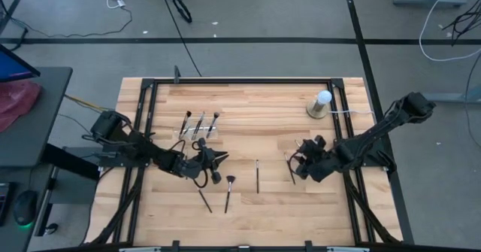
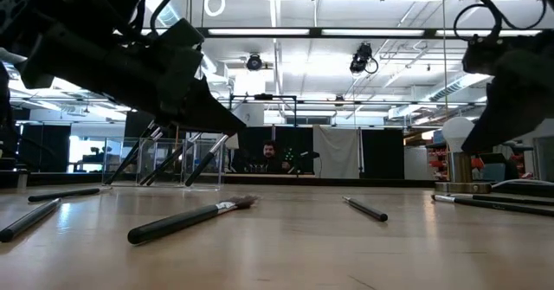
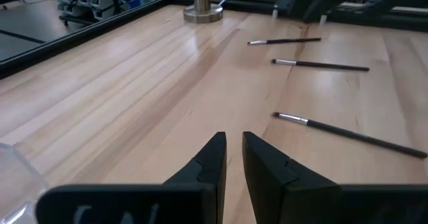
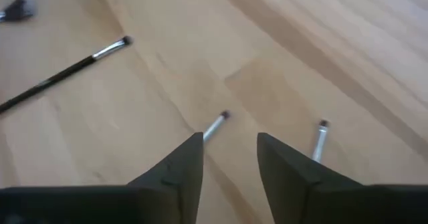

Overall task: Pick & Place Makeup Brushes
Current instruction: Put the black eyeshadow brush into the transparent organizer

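Several makeup brushes lie flat on the wooden table: two point(image 1: 204, 201) point(image 1: 228, 192) near the front, one point(image 1: 257, 175) in the middle, one point(image 1: 291, 168) by my right gripper. More stand leaning in a clear holder point(image 1: 199, 124). My left gripper point(image 1: 219, 160) hovers low just in front of the holder, its fingers point(image 3: 215, 158) a narrow gap apart with nothing between them. My right gripper point(image 4: 231, 144) slants down, open, over a brush's silver ferrule end point(image 4: 215, 125). Another brush tip point(image 4: 320, 140) lies beside its finger.
A white ball on a round base point(image 1: 319, 104) stands at the far right, with a cable running off it. A black frame point(image 1: 240, 80) edges the table. Bare wood lies between the two grippers and toward the far edge.
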